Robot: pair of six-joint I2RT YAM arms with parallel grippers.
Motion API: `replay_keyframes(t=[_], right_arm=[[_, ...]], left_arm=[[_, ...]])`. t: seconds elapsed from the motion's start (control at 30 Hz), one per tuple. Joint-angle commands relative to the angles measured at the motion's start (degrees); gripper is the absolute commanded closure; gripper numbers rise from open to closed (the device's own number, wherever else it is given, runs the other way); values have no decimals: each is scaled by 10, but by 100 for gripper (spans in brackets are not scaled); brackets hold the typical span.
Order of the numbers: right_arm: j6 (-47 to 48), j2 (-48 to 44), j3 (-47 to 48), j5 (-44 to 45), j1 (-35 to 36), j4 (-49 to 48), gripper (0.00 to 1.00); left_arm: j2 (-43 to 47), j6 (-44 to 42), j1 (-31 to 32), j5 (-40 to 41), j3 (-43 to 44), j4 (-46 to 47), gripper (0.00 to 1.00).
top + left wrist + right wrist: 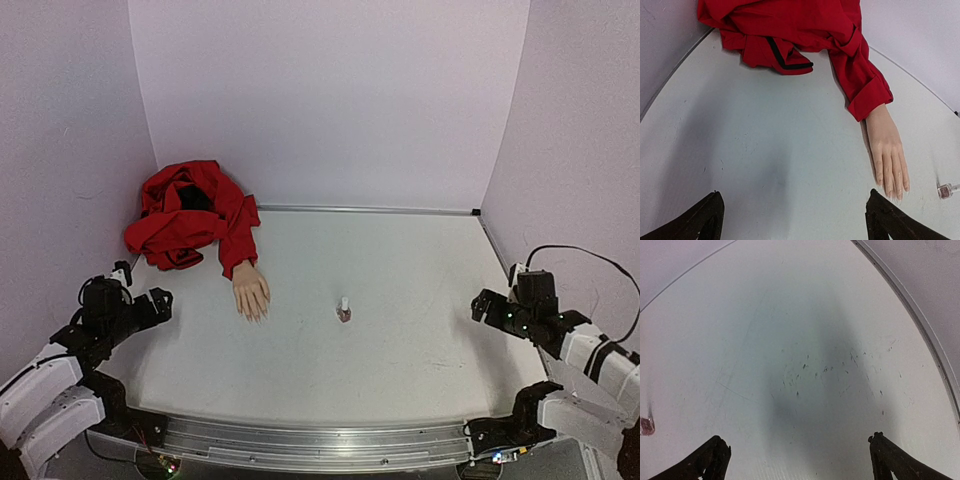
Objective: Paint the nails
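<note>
Red fabric point(188, 212) lies crumpled in a heap at the far left corner of the white counter point(420, 270). One sleeve trails toward the near side, its cuff folded back. Out of that cuff comes a flesh-coloured mannequin hand point(249, 290), lying flat with its fingers pointing near. The tiny pale nails point(898, 192) sit at those fingertips, at the near end of the hand, left of the counter's middle. They look bare, with no colour on them. To the right of the fingertips, apart from them, a small pinkish polish bottle with a white cap point(344, 310) stands upright near the middle of the counter.

The left claw point(163, 303) hangs near the left edge, left of the mannequin hand and apart from it. In the left wrist view its two dark fingers stand wide apart with only bare counter between them. The right claw point(479, 305) hangs at the right side, well apart from the bottle; its fingers are likewise spread wide and grip nothing. Fine dark scratches point(830, 370) mark the counter ahead of it. Pale lilac walls point(330, 100) close in the left, far and right sides.
</note>
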State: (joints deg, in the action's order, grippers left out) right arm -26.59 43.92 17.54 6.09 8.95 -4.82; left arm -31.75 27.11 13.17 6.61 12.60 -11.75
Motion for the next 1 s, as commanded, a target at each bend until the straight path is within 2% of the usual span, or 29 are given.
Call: replay_keyframes(t=[0.0, 0.23, 0.33, 0.53, 0.77, 0.97], right_arm=[[12, 90, 78, 15, -11, -49, 1], [45, 216, 153, -35, -19, -105, 2], [64, 257, 178, -43, -2, -125, 2], [93, 349, 227, -41, 89, -164, 2], [118, 440, 237, -108, 191, -273, 2], [157, 497, 238, -141, 277, -339, 11]], left_arm=[[-70, 17, -2, 13, 69, 92, 0], [-176, 27, -3, -21, 142, 147, 0], [-220, 35, -3, -48, 171, 164, 0], [-297, 49, -4, -138, 228, 188, 0], [-374, 70, -4, -241, 275, 204, 0], [-412, 78, 0, -298, 294, 211, 0]])
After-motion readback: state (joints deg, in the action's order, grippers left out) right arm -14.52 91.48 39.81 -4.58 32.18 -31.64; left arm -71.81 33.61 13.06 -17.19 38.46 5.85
